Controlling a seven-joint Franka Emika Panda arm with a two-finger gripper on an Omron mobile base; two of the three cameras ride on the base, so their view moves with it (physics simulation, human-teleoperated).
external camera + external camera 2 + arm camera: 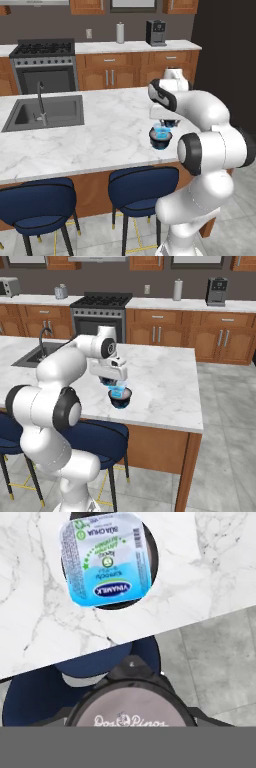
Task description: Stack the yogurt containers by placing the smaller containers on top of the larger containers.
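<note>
On the white marble island counter (100, 135), near its front edge and well to the right of the sink (45, 112): the wide dark tub (160, 144), with the light-blue cup (161, 132) upright on top of it. In the hand view, shows a squarish blue-and-white printed lid, face up, sitting on top of the tub and jutting past its dark round rim on the left. Close above that stack, pointing down: the gripper (169, 121). Partly closed and carrying the tiny dark cup (130, 709), its pale grey lid turned toward the hand camera. Fingertips hidden behind that cup, so probably pressed on its sides, though hard to confirm. In the hand view, sits apart from the light-blue cup, offset toward the counter's front edge and over a blue stool (35, 699) and the grey tiled floor (220, 662). From the left base view, two such stools tucked side by side under the overhang.
</note>
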